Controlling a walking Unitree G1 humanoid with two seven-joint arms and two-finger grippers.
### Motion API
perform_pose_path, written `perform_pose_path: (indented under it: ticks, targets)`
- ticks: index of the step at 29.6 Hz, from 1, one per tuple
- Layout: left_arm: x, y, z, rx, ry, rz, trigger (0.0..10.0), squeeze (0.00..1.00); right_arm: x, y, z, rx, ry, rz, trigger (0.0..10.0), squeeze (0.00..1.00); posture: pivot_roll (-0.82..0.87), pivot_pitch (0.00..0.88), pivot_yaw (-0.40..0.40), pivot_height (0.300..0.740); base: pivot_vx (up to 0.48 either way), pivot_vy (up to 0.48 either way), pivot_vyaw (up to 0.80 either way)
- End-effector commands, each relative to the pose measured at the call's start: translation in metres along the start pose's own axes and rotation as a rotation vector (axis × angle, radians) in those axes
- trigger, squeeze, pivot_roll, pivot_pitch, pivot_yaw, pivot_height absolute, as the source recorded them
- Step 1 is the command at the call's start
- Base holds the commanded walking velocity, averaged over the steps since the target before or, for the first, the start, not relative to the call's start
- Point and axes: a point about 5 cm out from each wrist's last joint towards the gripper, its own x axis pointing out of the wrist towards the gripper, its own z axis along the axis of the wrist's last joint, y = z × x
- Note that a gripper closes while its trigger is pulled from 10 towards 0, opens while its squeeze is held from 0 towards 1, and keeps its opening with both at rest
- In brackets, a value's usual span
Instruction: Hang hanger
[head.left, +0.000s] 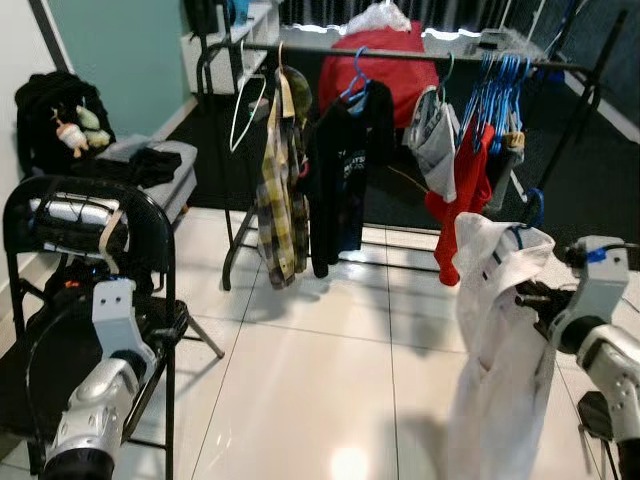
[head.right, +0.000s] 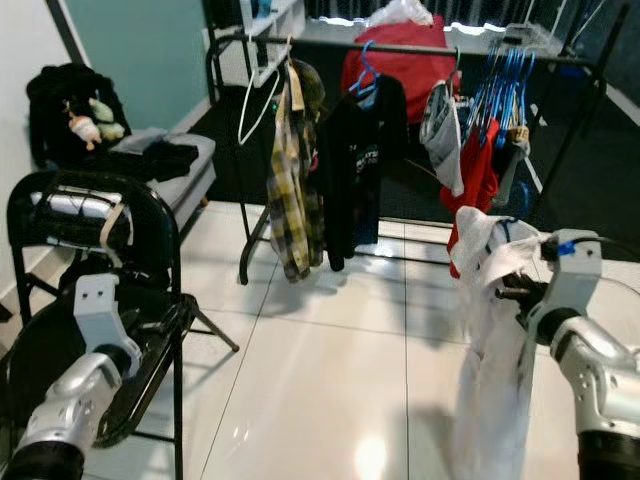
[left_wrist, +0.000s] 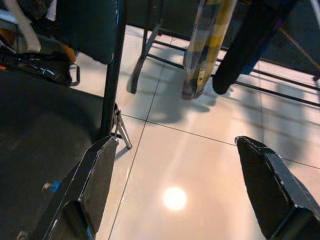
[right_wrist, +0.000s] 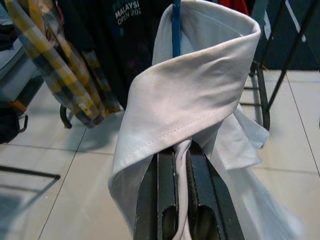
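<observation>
A white shirt (head.left: 495, 330) hangs on a blue hanger whose hook (right_wrist: 175, 27) rises out of the collar. My right gripper (right_wrist: 181, 150) is shut on the collar fabric just below that hook and holds the shirt up at the right, in front of the black clothes rail (head.left: 400, 55). The shirt sits lower than the rail and nearer to me, below a cluster of bare blue hangers (head.left: 500, 85). My left gripper (left_wrist: 175, 145) is open over the pale floor tiles, beside a black folding chair (head.left: 90, 200), with nothing between its fingers.
On the rail hang a white bare hanger (head.left: 245, 110), a plaid shirt (head.left: 280, 200), a black shirt (head.left: 340, 170), a grey garment (head.left: 435, 135) and a red one (head.left: 465, 190). A grey bench (head.left: 165, 165) with dark clothes stands at the left.
</observation>
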Motion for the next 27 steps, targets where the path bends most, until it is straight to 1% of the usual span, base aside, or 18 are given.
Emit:
perform_pose_path:
  ticks: [1, 2, 3, 5, 6, 9, 10, 11, 16, 17, 18, 20, 21, 22, 23, 25, 27]
  targets:
    - [0.002, -0.006, -0.001, -0.007, -0.005, -0.002, 10.0, 0.00, 0.001, 0.008, 0.017, -0.049, -0.093, 0.031, 10.0, 0.00, -0.14, 0.081, 0.001, 0.740, 0.480, 0.000, 0.00]
    - [0.002, -0.006, -0.001, -0.007, -0.005, -0.002, 10.0, 0.00, 0.001, 0.008, 0.017, -0.049, -0.093, 0.031, 10.0, 0.00, -0.14, 0.081, 0.001, 0.740, 0.480, 0.000, 0.00]
    - [0.003, -0.009, -0.001, -0.005, -0.009, -0.002, 10.0, 0.00, 0.002, 0.012, 0.019, -0.068, -0.111, 0.040, 10.0, 0.00, -0.14, 0.081, 0.000, 0.740, 0.480, 0.000, 0.00]
    - [0.003, -0.009, -0.001, -0.005, -0.009, -0.002, 10.0, 0.00, 0.002, 0.012, 0.019, -0.068, -0.111, 0.040, 10.0, 0.00, -0.14, 0.081, 0.000, 0.740, 0.480, 0.000, 0.00]
    - [0.004, -0.012, -0.002, 0.001, -0.011, -0.007, 10.0, 0.00, 0.003, 0.015, 0.021, -0.093, -0.119, 0.046, 10.0, 0.00, -0.14, 0.078, 0.002, 0.740, 0.480, 0.000, 0.00]
    - [0.005, -0.016, -0.002, 0.006, -0.012, -0.018, 10.0, 0.00, 0.004, 0.018, 0.025, -0.126, -0.147, 0.054, 10.0, 0.00, -0.14, 0.077, 0.002, 0.740, 0.480, 0.000, 0.78]
    - [0.005, -0.016, -0.002, 0.006, -0.012, -0.018, 10.0, 0.00, 0.004, 0.018, 0.025, -0.126, -0.147, 0.054, 10.0, 0.00, -0.14, 0.077, 0.002, 0.740, 0.480, 0.000, 0.80]
    - [0.005, -0.016, -0.002, 0.009, -0.015, -0.026, 10.0, 0.00, 0.003, 0.019, 0.029, -0.131, -0.173, 0.054, 10.0, 0.00, -0.15, 0.073, 0.005, 0.740, 0.480, 0.000, 0.79]
    - [0.006, -0.016, -0.002, 0.010, -0.017, -0.030, 10.0, 0.00, 0.003, 0.019, 0.031, -0.132, -0.192, 0.053, 10.0, 0.00, -0.15, 0.073, 0.005, 0.740, 0.480, 0.000, 0.79]
    - [0.006, -0.019, 0.001, 0.012, -0.027, -0.053, 10.0, 0.00, 0.002, 0.016, 0.036, -0.083, -0.217, 0.028, 10.0, 0.00, -0.14, 0.070, 0.010, 0.740, 0.480, 0.000, -0.74]
    - [0.006, -0.019, 0.001, 0.012, -0.027, -0.053, 10.0, 0.00, 0.002, 0.016, 0.036, -0.083, -0.217, 0.028, 10.0, 0.00, -0.14, 0.070, 0.010, 0.740, 0.480, 0.000, -0.74]
    - [0.007, -0.031, 0.010, 0.002, -0.080, -0.166, 10.0, 0.00, 0.000, 0.004, 0.043, 0.007, -0.263, -0.064, 10.0, 0.00, -0.14, 0.077, 0.016, 0.740, 0.480, 0.000, -0.80]
    - [0.007, -0.031, 0.010, 0.002, -0.080, -0.166, 10.0, 0.00, 0.000, 0.004, 0.043, 0.007, -0.263, -0.064, 10.0, 0.00, -0.14, 0.077, 0.016, 0.740, 0.480, 0.000, -0.80]
    - [0.006, -0.037, 0.017, -0.017, -0.114, -0.233, 10.0, 0.00, -0.001, -0.001, 0.044, 0.031, -0.277, -0.098, 10.0, 0.00, -0.14, 0.079, 0.016, 0.740, 0.480, 0.000, -0.79]
    - [0.006, -0.037, 0.017, -0.017, -0.114, -0.233, 10.0, 0.00, -0.001, -0.001, 0.044, 0.031, -0.277, -0.098, 10.0, 0.00, -0.14, 0.079, 0.016, 0.740, 0.480, 0.000, -0.79]
    - [0.005, -0.044, 0.030, -0.043, -0.164, -0.316, 10.0, 0.00, -0.003, -0.004, 0.046, 0.038, -0.292, -0.126, 10.0, 0.00, -0.14, 0.081, 0.018, 0.740, 0.418, 0.000, -0.79]
    - [0.004, -0.047, 0.041, -0.057, -0.200, -0.373, 10.0, 0.00, -0.004, -0.005, 0.046, 0.044, -0.300, -0.130, 10.0, 0.00, -0.14, 0.081, 0.019, 0.740, 0.336, 0.000, -0.80]
